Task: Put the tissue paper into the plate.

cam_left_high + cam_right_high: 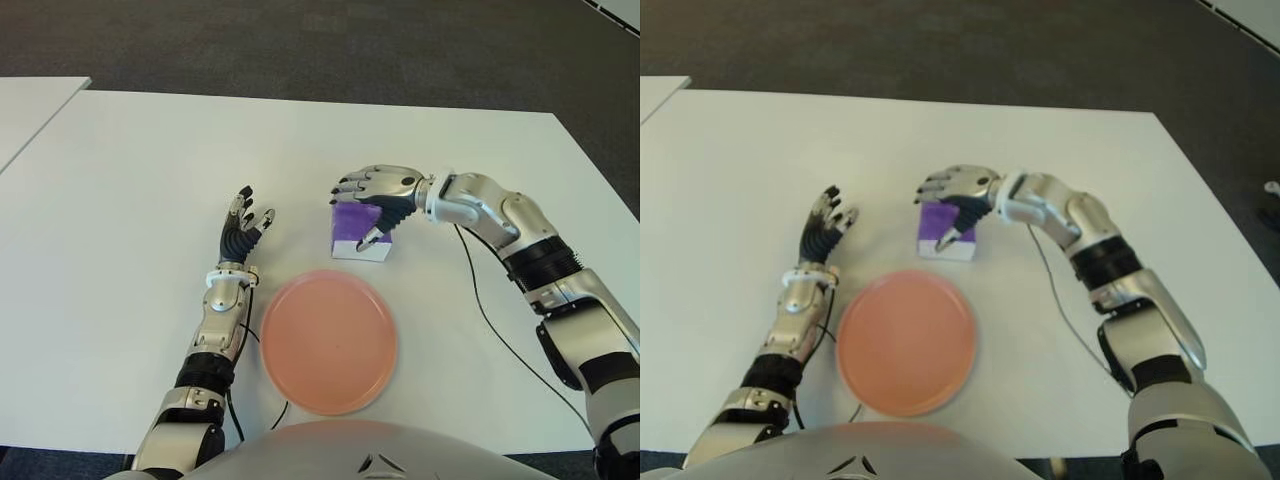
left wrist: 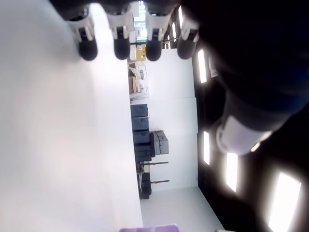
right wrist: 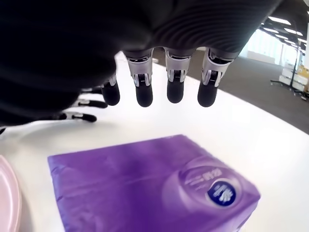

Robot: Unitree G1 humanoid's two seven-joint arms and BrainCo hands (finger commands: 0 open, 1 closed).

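One purple tissue pack (image 1: 360,231) lies on the white table (image 1: 150,170), just beyond the far rim of the pink plate (image 1: 329,341) and not yet in it. The right hand (image 1: 375,195) hovers over the pack with fingers (image 3: 175,89) extended and spread, holding nothing; whether the thumb touches the pack's near side cannot be told. The step in hand appears to be the reach before the grasp; next, the fingers must close around the pack so it can be lifted to the plate. The left hand (image 1: 240,232) shows left of the pack, fingers relaxed and empty. The pack's far side is hidden beneath the right hand.
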